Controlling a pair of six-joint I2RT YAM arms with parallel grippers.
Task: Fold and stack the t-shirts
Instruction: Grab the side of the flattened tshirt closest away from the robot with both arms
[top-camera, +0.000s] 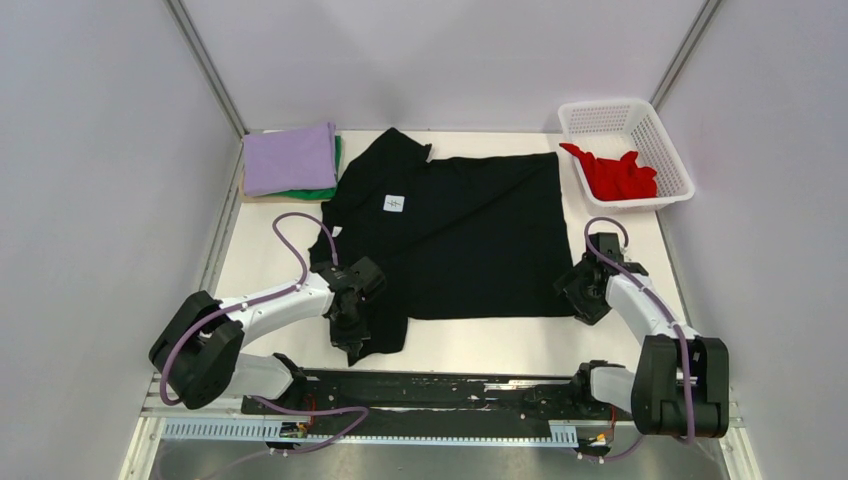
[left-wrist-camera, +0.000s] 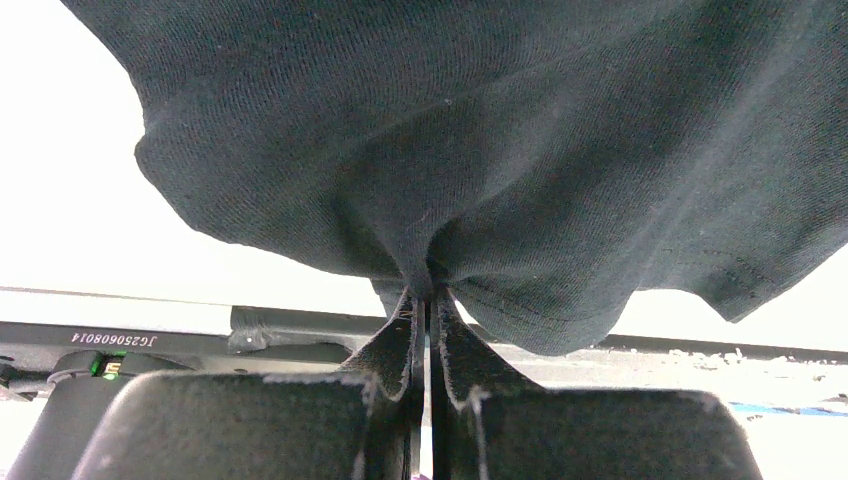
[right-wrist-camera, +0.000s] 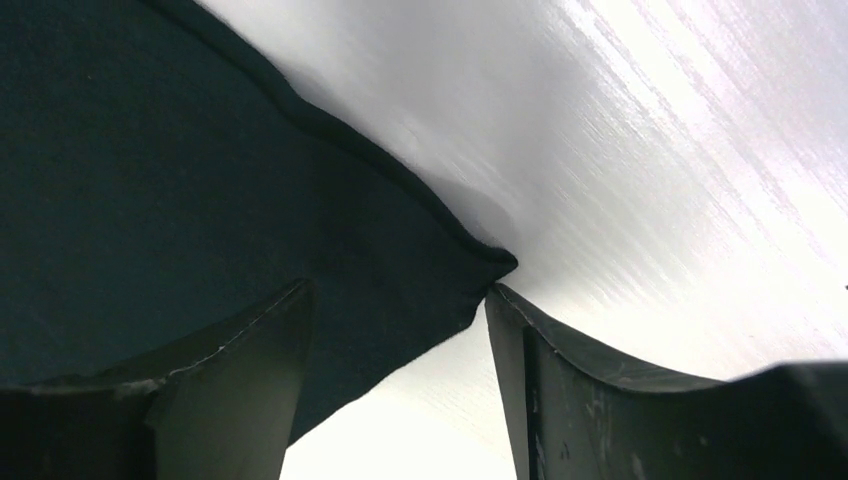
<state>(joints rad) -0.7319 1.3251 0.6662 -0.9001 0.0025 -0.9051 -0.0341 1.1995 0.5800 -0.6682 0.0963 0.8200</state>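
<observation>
I hold the left gripper (left-wrist-camera: 430, 290) clamped on the near-left corner of the plain black cloth t-shirt (top-camera: 450, 235), spread lengthwise across the white table's (top-camera: 480, 345) middle, while the right gripper's (right-wrist-camera: 400, 295) fingers stand apart, straddling its near-right corner.

Four t-shirts: black t-shirt (top-camera: 470, 240), lilac t-shirt (top-camera: 290, 158), green t-shirt (top-camera: 318, 193), red t-shirt (top-camera: 620, 176). One basket (top-camera: 660, 135). Two hands: left hand (top-camera: 353, 338), right hand (top-camera: 576, 298). One table (top-camera: 500, 338).

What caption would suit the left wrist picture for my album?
Left claw pinched shut on a bunched edge of the black t-shirt.
</observation>
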